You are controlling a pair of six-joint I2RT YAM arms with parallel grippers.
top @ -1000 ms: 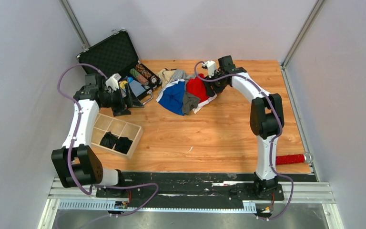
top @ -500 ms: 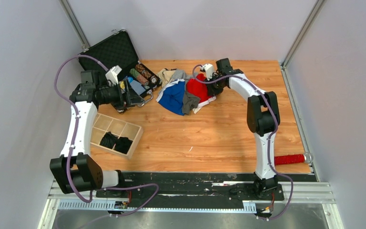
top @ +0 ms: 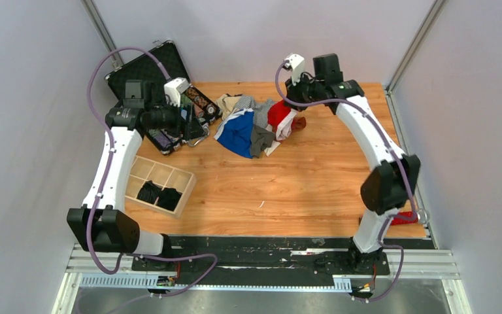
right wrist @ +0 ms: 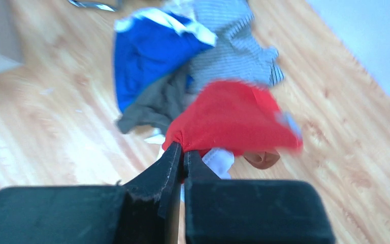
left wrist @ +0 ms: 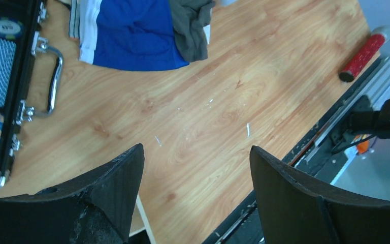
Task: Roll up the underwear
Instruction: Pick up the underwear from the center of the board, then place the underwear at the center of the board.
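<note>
Right gripper (right wrist: 183,151) clamped on red underwear (right wrist: 233,117), now lifted off underwear pile (top: 243,127) at far edge, mid-bench. Pick done, rolling not begun. Left gripper (left wrist: 197,152) spread wide, empty, raised near far-left corner.

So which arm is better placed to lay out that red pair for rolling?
Right. The right end effector is shut on the red underwear; the left end effector is open, empty, near the case.

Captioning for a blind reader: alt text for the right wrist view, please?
The right gripper, shut, pinches the edge of red underwear above a wooden table. Blue underwear, a grey-brown garment and a striped garment lie heaped behind it.
</note>
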